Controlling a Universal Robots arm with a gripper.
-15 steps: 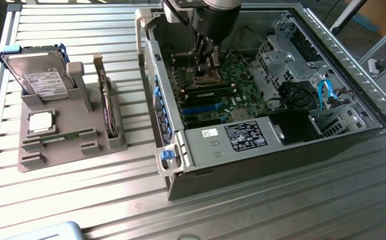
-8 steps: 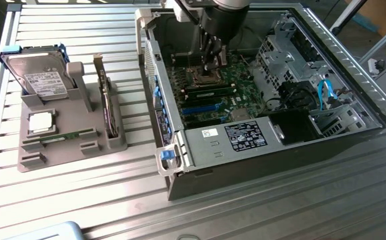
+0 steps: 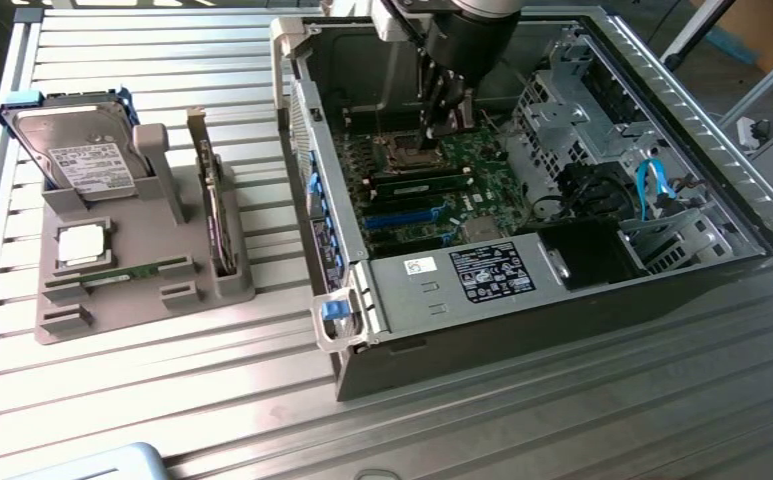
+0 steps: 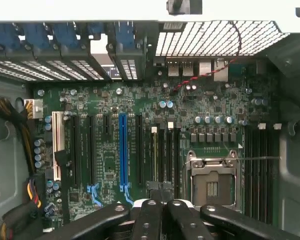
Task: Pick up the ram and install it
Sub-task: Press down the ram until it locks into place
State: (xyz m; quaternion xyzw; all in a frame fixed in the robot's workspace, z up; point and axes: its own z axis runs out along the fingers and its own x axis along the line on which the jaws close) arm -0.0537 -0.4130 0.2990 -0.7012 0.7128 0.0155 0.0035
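Wrist view: your black claw [image 4: 162, 212] is pressed shut low over the green motherboard [image 4: 140, 100], holding nothing you can see. One long green ram stick [image 3: 420, 186] sits in a slot just beside it — whether it's fully seated, you can't tell.

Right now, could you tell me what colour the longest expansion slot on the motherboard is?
Blue: the long expansion slot shows best in the wrist view.

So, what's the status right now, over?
Gripper shut, down inside the computer case over the motherboard. Thin green stick, likely the ram, lies in the grey tray outside. Memory slots look partly obstructed.
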